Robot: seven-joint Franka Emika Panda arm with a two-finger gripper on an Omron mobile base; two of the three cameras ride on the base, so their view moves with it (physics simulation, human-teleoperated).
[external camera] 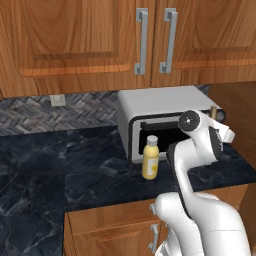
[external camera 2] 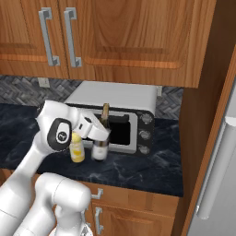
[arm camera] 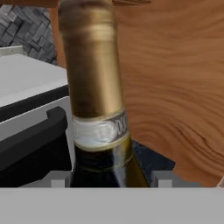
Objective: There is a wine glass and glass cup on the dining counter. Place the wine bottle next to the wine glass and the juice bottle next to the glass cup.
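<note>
The wine bottle is seen close up in the hand view: a slim neck wrapped in smooth gold foil, ringed lower down by a pale silver band whose print is too blurred to be read, above rounded shoulders of dark glass. The tool is closed on the wine bottle just below the shoulders, with a small grey fingertip at each side of the glass. In the right base view the bottle stands upright on the black marbled worktop, directly in front of the toaster oven, a boxy silver appliance with a dark window and three round knobs. A pale label on the bottle's lower body is visible there, but no writing can be made out. The juice bottle, a short plastic bottle of yellow liquid with a white screw cap and a pale, unreadable label, is placed just beside the wine bottle, at its 9 o'clock in the right base view. At 12 o'clock, grained wooden cabinet doors with brushed metal handles are hung.
</note>
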